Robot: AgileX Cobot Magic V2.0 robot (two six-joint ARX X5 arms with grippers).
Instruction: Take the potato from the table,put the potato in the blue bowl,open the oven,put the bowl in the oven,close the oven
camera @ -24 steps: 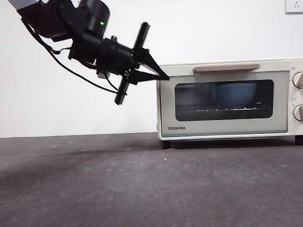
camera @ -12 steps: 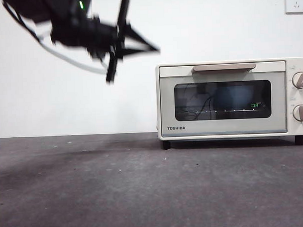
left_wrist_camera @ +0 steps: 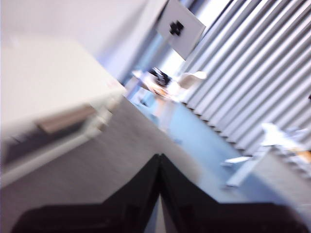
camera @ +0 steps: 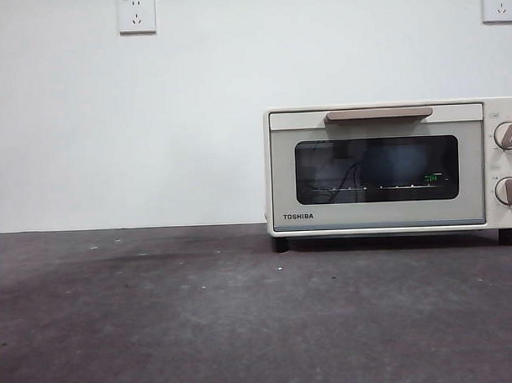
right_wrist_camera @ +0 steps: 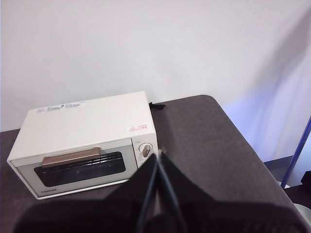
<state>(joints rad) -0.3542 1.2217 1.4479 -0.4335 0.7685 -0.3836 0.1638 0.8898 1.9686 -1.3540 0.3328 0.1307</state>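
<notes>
The cream oven [camera: 390, 166] stands at the right on the table [camera: 243, 310] with its door closed and the beige handle [camera: 379, 114] up. Behind the dark glass a dim bluish rounded shape, the blue bowl [camera: 400, 163], shows faintly. The potato is hidden. No arm is in the front view. My left gripper [left_wrist_camera: 159, 157] is shut on nothing, high and off to the side of the oven [left_wrist_camera: 43, 87]; its view is blurred by motion. In front of and above the oven [right_wrist_camera: 87, 124], my right gripper [right_wrist_camera: 158, 155] is shut and holds nothing.
Two wall sockets [camera: 137, 14] [camera: 498, 3] sit high on the white wall. The table's rounded far corner and edge [right_wrist_camera: 228, 121] lie beyond the oven's knob side. The left wrist view shows room furniture and blinds past the table.
The arm that hung beside the oven's top left corner has risen and left the front view at the upper left. The oven door, slightly ajar before, is now closed.
</notes>
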